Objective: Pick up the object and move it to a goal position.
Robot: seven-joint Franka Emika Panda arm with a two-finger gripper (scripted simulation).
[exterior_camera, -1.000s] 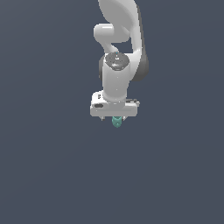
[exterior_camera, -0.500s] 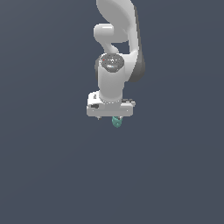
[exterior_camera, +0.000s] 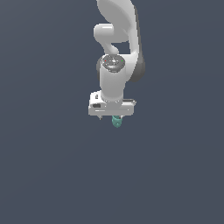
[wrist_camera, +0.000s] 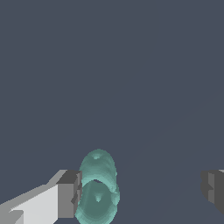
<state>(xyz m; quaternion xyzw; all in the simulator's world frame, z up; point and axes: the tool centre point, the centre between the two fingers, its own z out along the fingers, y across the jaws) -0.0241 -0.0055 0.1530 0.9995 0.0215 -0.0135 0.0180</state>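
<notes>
The object [exterior_camera: 117, 121] is a tiny teal-green lumpy thing showing just under the white bar of my gripper [exterior_camera: 113, 117] in the exterior view. In the wrist view the object [wrist_camera: 98, 188] lies between the jaws, right against one grey finger [wrist_camera: 70, 194], while the other finger [wrist_camera: 213, 189] stands far from it across a wide gap. My gripper [wrist_camera: 142, 192] is open and is not clamped on the object. In the exterior view the hand hides the fingers and the upper part of the object.
A plain dark grey-blue surface [exterior_camera: 52, 166] fills the rest of both views. The white arm [exterior_camera: 116, 39] rises above the hand to the picture's top edge.
The hand has shifted a little toward the exterior view's left and part way back. The object has stayed almost where it was.
</notes>
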